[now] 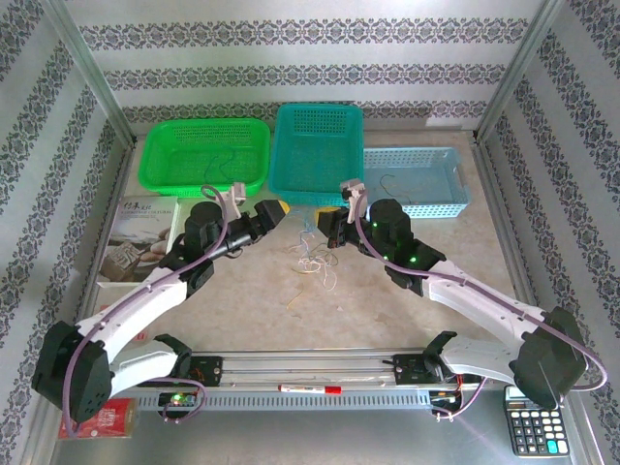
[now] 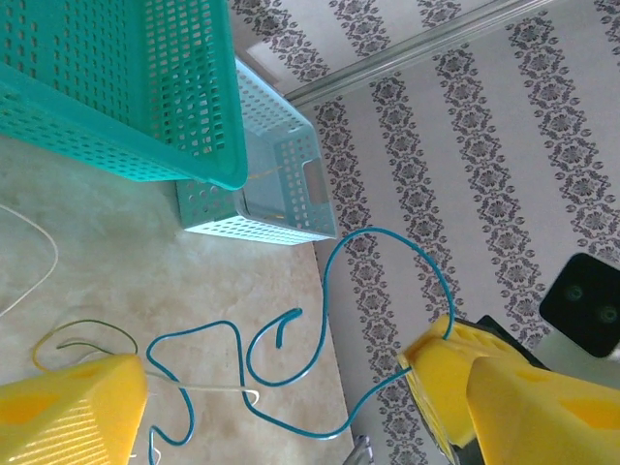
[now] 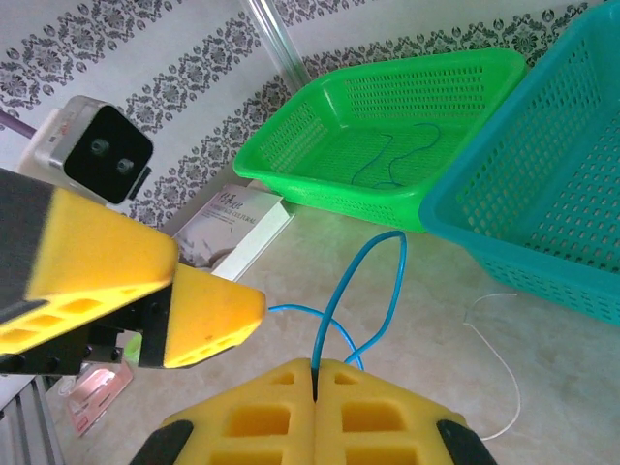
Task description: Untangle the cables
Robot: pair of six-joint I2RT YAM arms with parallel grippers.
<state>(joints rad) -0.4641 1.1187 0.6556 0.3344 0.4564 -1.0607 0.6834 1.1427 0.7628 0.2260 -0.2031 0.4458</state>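
One blue cable (image 3: 389, 145) lies in green basket (image 3: 320, 194).

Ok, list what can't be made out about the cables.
Top external: the cables are too small to trace crossings.
Left wrist: the blue cable passes between the fingers of the right gripper; a whitish strand leaves the left edge.
Right wrist: the right gripper, shut, hides the blue cable's gripped stretch.

The beige table (image 1: 247, 310) carries a green basket (image 1: 194, 124) beyond the left gripper (image 1: 279, 209), a light blue basket (image 1: 426, 206) beyond the right gripper (image 1: 325, 215), a teal basket (image 1: 283, 145) beyond both, a booklet (image 1: 136, 242) to the left of the left gripper, and thin cables (image 1: 315, 262) lying loose just before both grippers.
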